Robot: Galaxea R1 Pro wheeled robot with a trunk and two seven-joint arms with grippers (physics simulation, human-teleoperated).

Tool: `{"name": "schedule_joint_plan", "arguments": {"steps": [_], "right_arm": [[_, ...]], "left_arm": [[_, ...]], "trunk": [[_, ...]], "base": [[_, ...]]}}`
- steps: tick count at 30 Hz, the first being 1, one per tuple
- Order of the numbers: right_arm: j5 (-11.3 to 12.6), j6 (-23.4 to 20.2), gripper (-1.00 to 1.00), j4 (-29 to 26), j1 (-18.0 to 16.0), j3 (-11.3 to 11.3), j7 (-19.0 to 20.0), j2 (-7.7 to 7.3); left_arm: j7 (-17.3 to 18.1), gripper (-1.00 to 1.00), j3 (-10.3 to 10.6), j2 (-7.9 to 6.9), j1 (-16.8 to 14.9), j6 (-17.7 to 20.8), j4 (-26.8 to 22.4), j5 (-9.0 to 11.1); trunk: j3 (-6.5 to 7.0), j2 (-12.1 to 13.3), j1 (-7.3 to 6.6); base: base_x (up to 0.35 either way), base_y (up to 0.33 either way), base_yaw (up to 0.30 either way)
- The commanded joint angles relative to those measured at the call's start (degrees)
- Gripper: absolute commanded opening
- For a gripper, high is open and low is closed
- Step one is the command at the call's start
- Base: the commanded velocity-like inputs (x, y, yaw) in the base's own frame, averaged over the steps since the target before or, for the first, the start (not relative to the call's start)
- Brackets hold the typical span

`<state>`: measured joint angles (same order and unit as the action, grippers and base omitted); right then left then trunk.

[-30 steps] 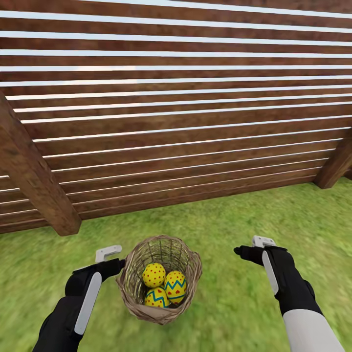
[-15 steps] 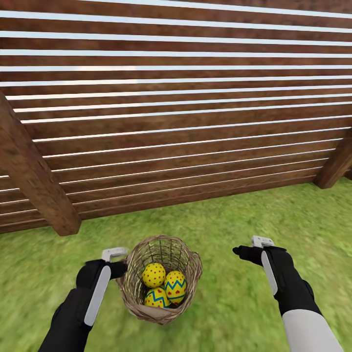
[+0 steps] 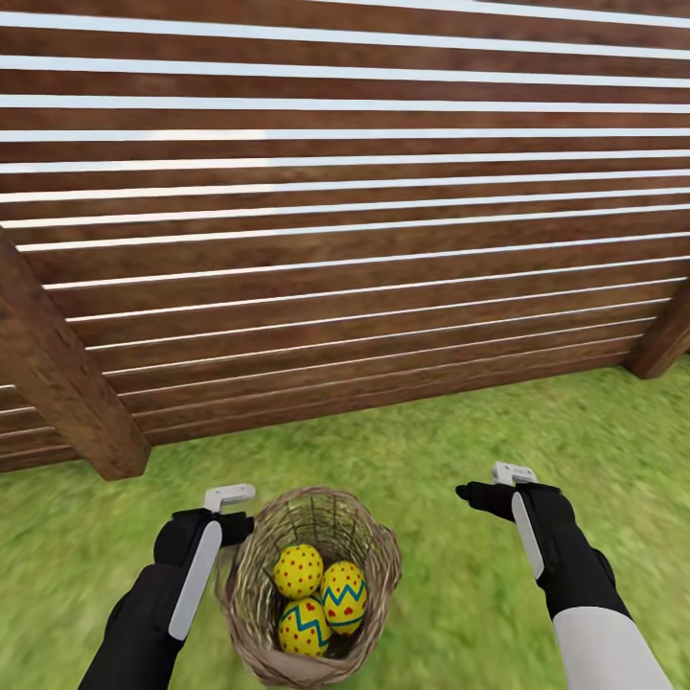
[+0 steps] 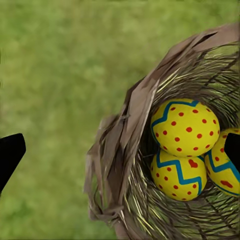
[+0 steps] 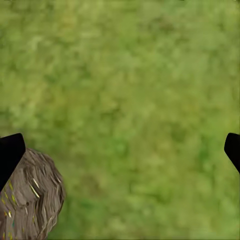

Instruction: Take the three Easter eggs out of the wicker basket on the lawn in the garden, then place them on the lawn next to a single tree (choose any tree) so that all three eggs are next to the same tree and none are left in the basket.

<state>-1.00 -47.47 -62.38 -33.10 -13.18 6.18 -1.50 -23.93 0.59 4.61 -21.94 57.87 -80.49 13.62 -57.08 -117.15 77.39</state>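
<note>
The wicker basket point(image 3: 251, 575) stands on the lawn point(image 3: 460, 441) just in front of me. Inside it lie three yellow Easter eggs: a red-dotted one point(image 3: 298, 571), one with a blue zigzag point(image 3: 343, 591), and a third point(image 3: 305, 628) nearest me. My left gripper point(image 3: 235, 525) hangs open over the basket's left rim. In the left wrist view the eggs point(image 4: 185, 127) point(image 4: 179, 175) point(image 4: 222, 167) sit below the open left gripper point(image 4: 120, 150). My right gripper point(image 3: 476, 495) is open above bare grass to the right of the basket; in the right wrist view the right gripper point(image 5: 120, 150) has the basket point(image 5: 27, 200) off to one side.
A brown horizontal-slat fence point(image 3: 345, 240) runs across just beyond the basket, with a thick post point(image 3: 57, 374) at the left and another post point(image 3: 666, 335) at the far right. Grass spreads to both sides of the basket.
My left gripper has moved right, up to the basket's rim. The whole view has shifted, so the basket sits lower in the picture. The right arm has held still.
</note>
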Motion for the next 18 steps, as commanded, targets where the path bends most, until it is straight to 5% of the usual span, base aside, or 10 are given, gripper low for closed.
{"name": "schedule_joint_plan", "arguments": {"steps": [1,10,18], "right_arm": [[-0.14,-0.26,1.00,-0.04,-0.03,-0.09,0.33,0.01],[-0.12,-0.26,1.00,-0.10,-0.03,-0.09,0.33,-0.06],[-0.05,-0.26,1.00,-0.11,-0.03,-0.19,0.40,-0.25]], "left_arm": [[-0.59,1.00,0.03,-0.02,-0.03,0.14,-0.07,0.57],[-0.59,1.00,0.02,-0.04,-0.03,0.14,-0.05,0.60],[-0.59,1.00,0.05,-0.03,-0.03,0.14,0.20,0.62]], "trunk": [[-0.05,-0.02,0.00],[-0.05,-0.02,0.00],[-1.48,-3.23,1.76]], "base": [[0.045,0.000,0.000],[0.010,0.000,0.000],[0.000,0.000,0.000]]}}
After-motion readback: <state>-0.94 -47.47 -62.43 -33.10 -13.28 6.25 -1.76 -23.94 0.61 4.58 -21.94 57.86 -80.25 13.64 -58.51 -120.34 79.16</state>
